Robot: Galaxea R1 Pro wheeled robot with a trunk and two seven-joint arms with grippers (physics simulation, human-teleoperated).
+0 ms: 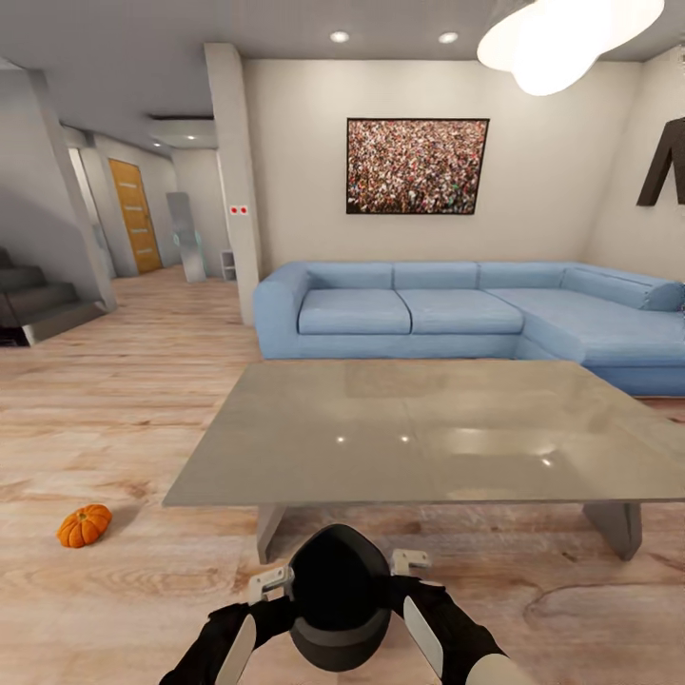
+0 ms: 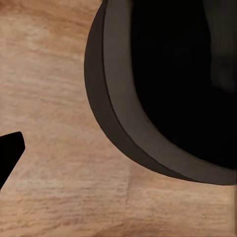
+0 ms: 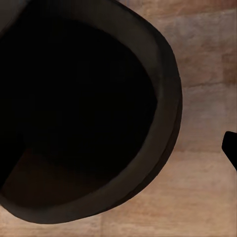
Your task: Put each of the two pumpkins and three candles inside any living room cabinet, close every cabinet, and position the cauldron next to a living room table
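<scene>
- Risk: your cauldron (image 1: pixel 340 609), low centre of frame, is pinched only from two sides; uneven arm motion could let it slip or tip.
- Risk: the table (image 1: pixel 419 433) edge sits just ahead; carrying forward could knock the rim against it.
- Arms: both reach inward, left gripper (image 1: pixel 269 582) and right gripper (image 1: pixel 411 563) flanking the cauldron; finger spread unreadable.
- Pumpkin (image 1: pixel 84 525): floor, lower left.

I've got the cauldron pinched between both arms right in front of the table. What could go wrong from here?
1. The cauldron seems held only by side pressure between the left gripper and right gripper; uneven arm motion could drop it.
2. The table edge is close ahead; driving forward might knock the cauldron against it.
3. A pumpkin lies on the floor to the left; turning that way could bump it.
</scene>
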